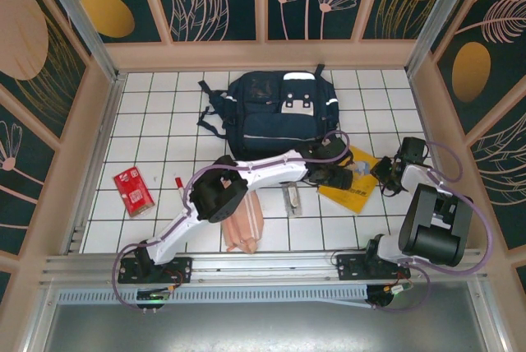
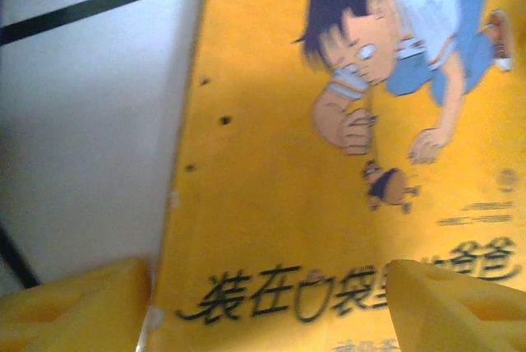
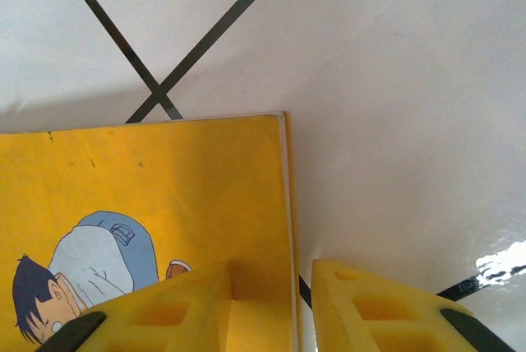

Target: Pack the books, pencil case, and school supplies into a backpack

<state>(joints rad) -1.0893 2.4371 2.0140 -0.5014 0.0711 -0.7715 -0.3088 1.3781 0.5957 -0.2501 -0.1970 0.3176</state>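
Note:
The yellow book (image 1: pixel 355 187) with a cartoon boy on its cover lies flat on the tiles, right of the navy backpack (image 1: pixel 279 113). My left gripper (image 1: pixel 339 176) hangs open over the book (image 2: pixel 329 163); one finger (image 2: pixel 74 307) is past its left edge and the other over the cover. My right gripper (image 1: pixel 385 174) straddles the book's (image 3: pixel 164 187) right edge with a narrow gap, one finger (image 3: pixel 181 303) on the cover and one on the tile. The pink pencil case (image 1: pixel 244 222), a clear case (image 1: pixel 291 198), a marker (image 1: pixel 178 190) and a red pack (image 1: pixel 133 190) lie apart on the table.
The tiled table (image 1: pixel 164 122) is boxed in by wooden walls (image 1: pixel 263 54) at the back and both sides. The left arm (image 1: pixel 246 175) stretches diagonally across the middle, above the pencil case. A metal rail (image 1: pixel 263 266) runs along the near edge.

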